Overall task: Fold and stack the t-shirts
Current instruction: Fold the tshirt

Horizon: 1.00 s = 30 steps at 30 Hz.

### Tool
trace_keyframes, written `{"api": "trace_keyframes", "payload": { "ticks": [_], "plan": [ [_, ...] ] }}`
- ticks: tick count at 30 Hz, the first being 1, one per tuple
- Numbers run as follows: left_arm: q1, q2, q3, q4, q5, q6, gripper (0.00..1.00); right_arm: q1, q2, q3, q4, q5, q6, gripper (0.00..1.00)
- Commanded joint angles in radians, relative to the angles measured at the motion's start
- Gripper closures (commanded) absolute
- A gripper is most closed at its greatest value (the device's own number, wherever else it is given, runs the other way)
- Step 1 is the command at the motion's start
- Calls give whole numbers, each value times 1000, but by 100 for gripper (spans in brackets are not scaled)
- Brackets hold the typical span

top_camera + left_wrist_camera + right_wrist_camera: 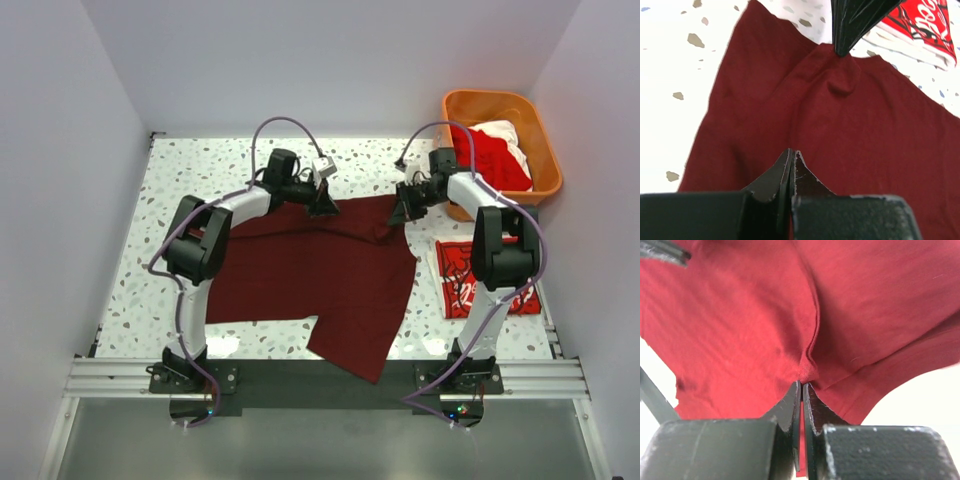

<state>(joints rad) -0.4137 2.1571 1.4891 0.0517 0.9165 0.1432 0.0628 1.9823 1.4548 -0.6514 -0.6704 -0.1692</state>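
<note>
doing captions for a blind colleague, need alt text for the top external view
A maroon t-shirt lies spread on a speckled table, pinched near its far edge by the right hand, with the left hand shut and empty above it. A folded red printed t-shirt lies to its right, and an orange basket in the far right corner holds red and white shirts.

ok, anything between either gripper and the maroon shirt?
Nothing visible. The right gripper is shut on the maroon shirt near its far edge, and the left gripper is shut and empty above it; the folded red shirt and basket sit off to the right.
</note>
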Motion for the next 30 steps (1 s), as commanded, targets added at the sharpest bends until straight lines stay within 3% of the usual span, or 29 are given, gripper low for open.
{"api": "trace_keyframes", "payload": {
  "ticks": [1, 8, 10, 12, 17, 22, 30],
  "plan": [
    [0, -86, -59, -21, 48, 90, 100, 11, -72, -28, -59, -83, -140, 100],
    [1, -155, -142, -18, 29, 148, 100, 43, -97, -73, -111, -86, -297, 100],
    [3, -151, -139, 13, 2, 96, 93, 51, -102, -86, -105, -77, -308, 100],
    [1, -122, -116, 33, -48, 69, 77, 63, -103, -97, -102, -66, -323, 100],
    [0, -1, 22, 31, -100, -5, 64, 69, -100, -103, -94, -55, -319, 100],
    [-5, 86, 131, 30, -85, -59, 61, 72, -96, -94, -83, -52, -305, 100],
    [-13, 148, 168, 19, -79, -57, 59, 72, -91, -77, -102, -44, -314, 100]
  ]
}}
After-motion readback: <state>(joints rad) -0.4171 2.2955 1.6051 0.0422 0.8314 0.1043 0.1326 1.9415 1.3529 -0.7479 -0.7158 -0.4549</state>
